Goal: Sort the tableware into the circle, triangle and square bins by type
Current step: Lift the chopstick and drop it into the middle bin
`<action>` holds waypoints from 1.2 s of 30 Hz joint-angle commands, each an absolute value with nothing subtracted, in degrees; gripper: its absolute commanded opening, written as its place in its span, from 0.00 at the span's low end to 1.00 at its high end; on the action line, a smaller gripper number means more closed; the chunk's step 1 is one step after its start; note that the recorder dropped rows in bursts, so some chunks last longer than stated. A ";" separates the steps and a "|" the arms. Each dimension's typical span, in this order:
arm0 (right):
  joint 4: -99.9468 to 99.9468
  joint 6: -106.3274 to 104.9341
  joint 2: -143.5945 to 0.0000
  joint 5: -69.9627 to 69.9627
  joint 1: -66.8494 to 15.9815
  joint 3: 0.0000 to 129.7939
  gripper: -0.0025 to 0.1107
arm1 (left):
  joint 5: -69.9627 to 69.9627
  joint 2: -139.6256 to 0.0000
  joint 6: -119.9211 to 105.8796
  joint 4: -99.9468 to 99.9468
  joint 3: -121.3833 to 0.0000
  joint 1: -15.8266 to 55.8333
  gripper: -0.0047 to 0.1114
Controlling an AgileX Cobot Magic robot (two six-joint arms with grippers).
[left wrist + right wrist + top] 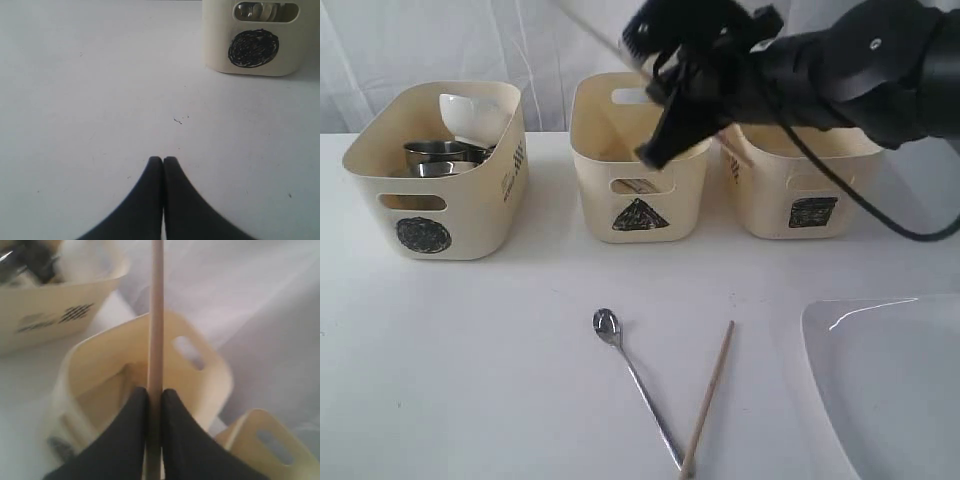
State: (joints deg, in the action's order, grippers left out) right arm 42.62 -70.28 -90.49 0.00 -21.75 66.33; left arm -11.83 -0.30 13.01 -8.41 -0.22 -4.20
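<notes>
Nearest the lens, a steel spoon (635, 385) lies on the table in front of the triangle bin (595, 190). Its bowl end points toward that bin and its handle runs away from it. A loose chopstick (708, 396) lies just right of the spoon, and their near ends close into a V, almost touching.

Left of the triangle bin stands the circle bin (365, 165), holding steel mugs (442, 155) and a small white bowl (470, 112). The left gripper (163, 160) shows only in its own wrist view. It is clenched on nothing, low over bare table, with the circle bin's marked face beyond it.

Above the triangle bin's open top hangs the right gripper (155, 392), its fingers pinched on a held chopstick (156, 315). The stick juts straight out between them and slants up to the left over the bin.

The right arm reaches in from the right, passing above the square bin (770, 205), which stands just right of the triangle bin. Its wrist pitches down toward the triangle bin.

Right of and in front of the triangle bin, a large white square plate (895, 380) rests on the table, cut off by the frame edge.
</notes>
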 commanded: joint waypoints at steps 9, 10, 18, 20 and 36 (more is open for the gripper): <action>26.60 -35.42 -105.11 -27.51 -20.54 75.55 0.02 | -11.58 0.00 13.11 -7.95 0.00 -3.91 0.04; 25.37 -33.87 -106.61 -28.94 -20.54 76.76 0.02 | -11.58 0.00 13.11 -7.95 0.00 -3.91 0.04; 22.99 -26.48 -118.03 -31.16 -20.54 84.22 0.07 | -11.58 0.00 13.11 -7.95 0.00 -3.91 0.04; 22.89 -25.37 -119.45 -30.35 -20.54 85.24 0.16 | -11.58 0.00 13.11 -7.95 0.00 -3.91 0.04; 23.54 -22.02 -114.15 -11.41 -20.54 85.61 0.33 | -11.58 0.00 13.11 -7.95 0.00 -3.91 0.04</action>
